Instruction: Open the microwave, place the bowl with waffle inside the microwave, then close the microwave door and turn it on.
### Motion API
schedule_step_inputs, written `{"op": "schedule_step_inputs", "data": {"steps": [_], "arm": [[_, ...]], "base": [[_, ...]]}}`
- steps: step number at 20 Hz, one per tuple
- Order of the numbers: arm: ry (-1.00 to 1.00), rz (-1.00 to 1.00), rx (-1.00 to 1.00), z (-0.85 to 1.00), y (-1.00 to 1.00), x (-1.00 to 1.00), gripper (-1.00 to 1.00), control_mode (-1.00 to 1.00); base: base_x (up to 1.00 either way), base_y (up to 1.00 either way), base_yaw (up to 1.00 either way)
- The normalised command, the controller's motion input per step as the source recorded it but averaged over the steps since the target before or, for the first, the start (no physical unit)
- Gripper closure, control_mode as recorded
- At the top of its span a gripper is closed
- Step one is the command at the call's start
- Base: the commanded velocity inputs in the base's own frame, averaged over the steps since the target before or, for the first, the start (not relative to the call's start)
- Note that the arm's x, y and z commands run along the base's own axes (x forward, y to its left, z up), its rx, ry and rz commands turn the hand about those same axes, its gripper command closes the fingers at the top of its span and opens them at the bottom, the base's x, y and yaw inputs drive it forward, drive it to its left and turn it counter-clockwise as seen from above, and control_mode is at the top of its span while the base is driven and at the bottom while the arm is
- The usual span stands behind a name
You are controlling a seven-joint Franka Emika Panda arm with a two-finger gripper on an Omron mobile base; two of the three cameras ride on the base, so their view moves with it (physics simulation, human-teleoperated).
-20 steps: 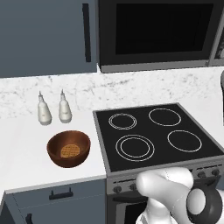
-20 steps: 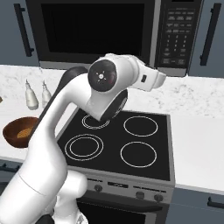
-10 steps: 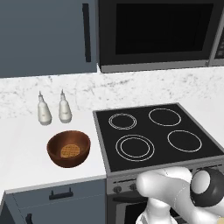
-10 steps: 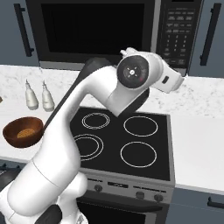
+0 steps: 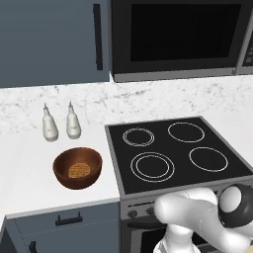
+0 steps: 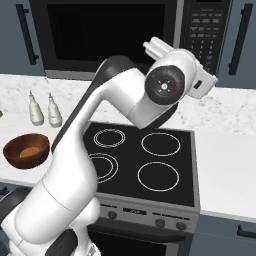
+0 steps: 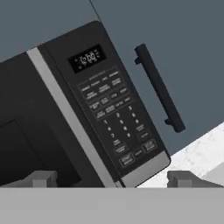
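The black microwave (image 5: 178,39) hangs above the cooktop with its microwave door (image 6: 105,35) closed. In the hand view, the door (image 7: 26,131) fills the left and the control panel (image 7: 109,113) runs down the middle. My gripper (image 7: 113,179) is open with nothing between its fingertips (image 7: 43,178). It is raised in front of the microwave's right end, apart from it. The brown wooden bowl (image 5: 77,168) sits on the white counter left of the cooktop, with the golden waffle (image 5: 79,171) lying inside it. In the right base view the bowl (image 6: 26,150) is at far left.
A black four-ring cooktop (image 5: 173,150) lies below the microwave. Two small white shakers (image 5: 60,123) stand behind the bowl. Blue-grey cabinets with black handles (image 7: 159,87) flank the microwave. White counter (image 6: 225,150) stretches right of the cooktop.
The arm has swung up and to the right, carrying the hand from over the cooktop toward the microwave's control panel. The bowl and the door have not moved.
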Motion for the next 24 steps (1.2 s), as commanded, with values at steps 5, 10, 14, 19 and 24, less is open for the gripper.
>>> {"op": "schedule_step_inputs", "data": {"steps": [5, 10, 14, 19, 24], "arm": [[0.07, 0.17, -0.13, 0.87, 0.19, 0.08, -1.0, -1.0], [0.47, 0.07, -0.23, 0.3, 0.19, 0.36, -1.0, -1.0], [0.07, 0.0, -0.03, -0.31, 0.32, 0.07, -1.0, -1.0], [-0.09, 0.0, 0.0, -0.4, 0.32, 0.1, -1.0, -1.0], [-0.11, 0.0, 0.0, -0.38, 0.51, 0.45, -1.0, -1.0]], "base": [[0.0, 0.0, 0.0], [0.0, 0.0, 0.0], [0.0, 0.0, 0.0], [0.0, 0.0, 0.0], [0.0, 0.0, 0.0]]}}
